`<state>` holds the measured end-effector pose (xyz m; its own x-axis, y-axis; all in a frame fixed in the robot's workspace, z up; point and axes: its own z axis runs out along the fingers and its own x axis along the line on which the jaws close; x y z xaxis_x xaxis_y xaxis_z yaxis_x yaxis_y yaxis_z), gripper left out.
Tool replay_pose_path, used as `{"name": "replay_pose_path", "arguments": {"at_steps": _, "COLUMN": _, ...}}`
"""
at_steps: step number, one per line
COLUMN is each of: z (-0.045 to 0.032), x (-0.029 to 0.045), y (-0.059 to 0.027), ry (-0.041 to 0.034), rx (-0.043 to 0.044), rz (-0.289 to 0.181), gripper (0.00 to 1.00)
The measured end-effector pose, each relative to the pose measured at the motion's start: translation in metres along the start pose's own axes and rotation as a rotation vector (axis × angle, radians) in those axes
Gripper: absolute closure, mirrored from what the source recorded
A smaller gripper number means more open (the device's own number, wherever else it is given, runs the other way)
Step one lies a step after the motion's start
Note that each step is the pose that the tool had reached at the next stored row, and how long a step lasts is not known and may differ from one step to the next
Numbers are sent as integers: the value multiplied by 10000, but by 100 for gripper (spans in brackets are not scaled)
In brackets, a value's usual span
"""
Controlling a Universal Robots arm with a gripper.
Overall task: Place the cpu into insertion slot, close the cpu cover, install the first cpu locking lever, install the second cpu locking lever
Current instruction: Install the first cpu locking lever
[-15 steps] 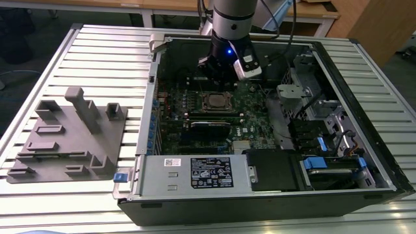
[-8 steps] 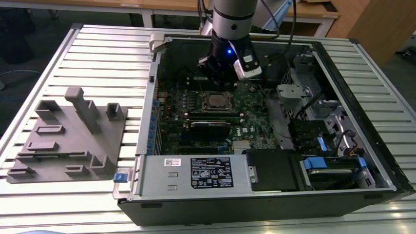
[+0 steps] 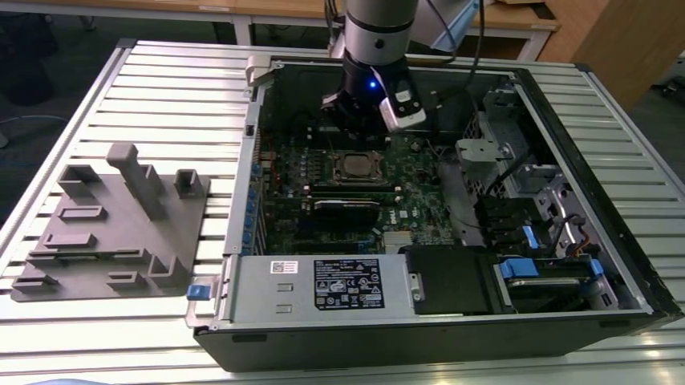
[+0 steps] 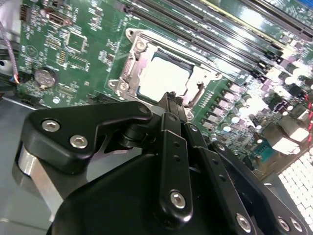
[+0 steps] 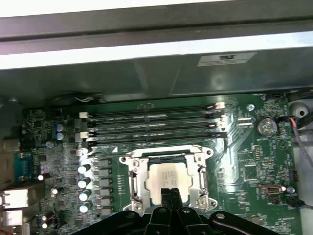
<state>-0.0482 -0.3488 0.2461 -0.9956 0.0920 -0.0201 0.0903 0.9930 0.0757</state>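
Note:
The cpu (image 5: pixel 164 178) lies flat in the insertion slot (image 5: pixel 195 193) on the green board, its pale metal top showing through the window of the cpu cover (image 5: pixel 133 178), which lies down over it. Both wrist views show the cpu (image 4: pixel 164 76) inside the silver frame (image 4: pixel 129 68). A thin wire lever (image 4: pixel 197 94) runs along one side of the socket. My gripper (image 5: pixel 170 195) hovers just above the socket's edge with its black fingers (image 4: pixel 172 100) together and nothing between them. In the exterior view the gripper (image 3: pixel 360 128) stands over the far side of the socket (image 3: pixel 358 167).
The open computer case (image 3: pixel 246 200) lies on a slatted metal table. Long memory slots (image 5: pixel 156 122) run beside the socket. A grey fixture (image 3: pixel 112 224) stands at the exterior view's left. The power supply (image 3: pixel 321 285) and drive cages (image 3: pixel 535 200) crowd the case's near and right sides.

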Motion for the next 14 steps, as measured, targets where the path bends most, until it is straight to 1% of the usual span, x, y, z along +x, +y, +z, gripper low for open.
{"name": "replay_pose_path", "arguments": {"at_steps": 3, "z": 0, "x": 53, "y": -4, "ry": -1, "rx": -1, "rz": 1, "gripper": 89}}
{"name": "replay_pose_path", "arguments": {"at_steps": 7, "z": 0, "x": 102, "y": -9, "ry": -1, "rx": -1, "rz": 1, "gripper": 89}}
{"name": "replay_pose_path", "arguments": {"at_steps": 14, "z": 0, "x": 127, "y": -12, "ry": -1, "rx": -2, "rz": 1, "gripper": 89}}
